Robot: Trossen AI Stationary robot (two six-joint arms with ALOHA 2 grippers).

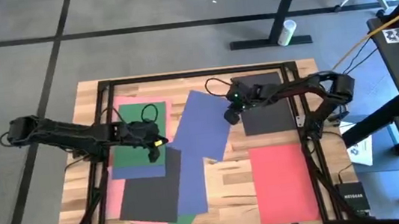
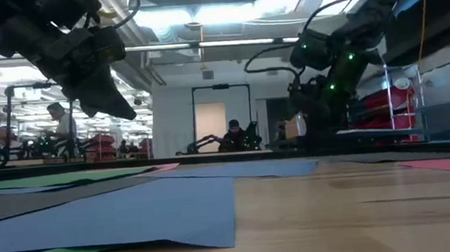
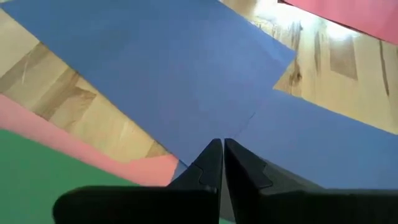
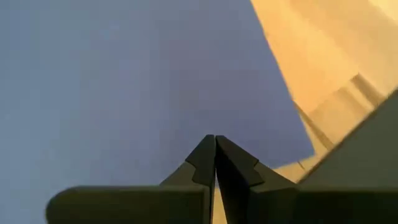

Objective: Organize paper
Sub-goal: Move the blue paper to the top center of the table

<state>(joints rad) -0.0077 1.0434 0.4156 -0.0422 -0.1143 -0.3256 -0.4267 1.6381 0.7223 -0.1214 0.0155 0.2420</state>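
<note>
1. Presently the paper lies scattered, unsorted, across the wooden table (image 1: 230,180): a green sheet (image 1: 134,116) over a pink sheet (image 1: 118,189) at left, two overlapping blue sheets (image 1: 199,138) mid-table, a black sheet (image 1: 150,189) near the front, another black sheet (image 1: 268,115) and a red sheet (image 1: 283,182) at right.
2. Left gripper (image 1: 155,149) hangs above the green sheet's edge, fingers pressed together, nothing held.
3. Right gripper (image 1: 232,116) is at a blue sheet's corner, fingers likewise pressed together, nothing pinched.
4. Judged step: early gathering. Next move calls for catching a thin flat edge.
5. Low view shows the left gripper clear of the surface, the right one down near it; the high view cannot show height. Wrist views confirm closure.
</note>
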